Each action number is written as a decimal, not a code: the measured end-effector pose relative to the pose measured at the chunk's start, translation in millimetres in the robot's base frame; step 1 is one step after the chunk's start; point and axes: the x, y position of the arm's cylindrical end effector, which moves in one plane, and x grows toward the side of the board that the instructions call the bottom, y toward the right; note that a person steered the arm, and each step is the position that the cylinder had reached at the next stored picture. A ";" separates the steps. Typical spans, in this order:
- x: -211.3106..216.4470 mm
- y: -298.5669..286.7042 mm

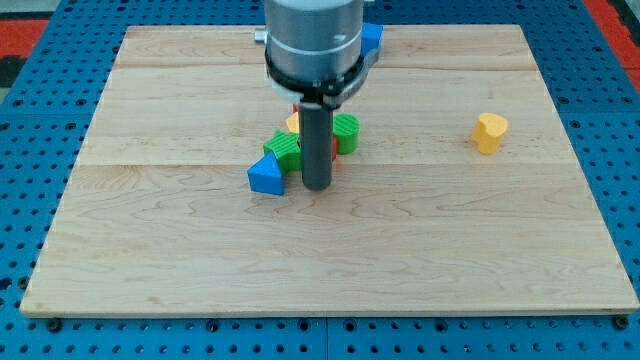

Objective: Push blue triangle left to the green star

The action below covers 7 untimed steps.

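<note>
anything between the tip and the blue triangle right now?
No block. In the camera view my tip sits just to the view's right of the blue triangle, with only a narrow strip of bare board between them. The green star is above that gap, touching the triangle.

We see a pale wooden surface (420,240) of joined planks, resting on a blue pegboard (30,190). Near its middle, slightly toward the view's top, lies a tight cluster of blocks. The blue triangle (266,177) sits at the cluster's lower left corner, touching a ribbed green block (284,149) above it to the right. Another green block (346,132) lies on the cluster's right side. Between them, slivers of a red block (335,147) and a yellow block (292,123) show, their shapes hidden. My tip (317,187) meets the surface just right of the triangle. Well apart, toward the view's right, lies a yellow block (490,132). At the top edge another blue block (372,38) peeks out.
</note>
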 end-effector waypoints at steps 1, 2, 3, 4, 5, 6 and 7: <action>36.4 -62.4; 16.0 -95.3; -13.3 -94.2; -21.1 -73.0; -22.0 -64.5; -7.6 -71.8; 24.1 -69.5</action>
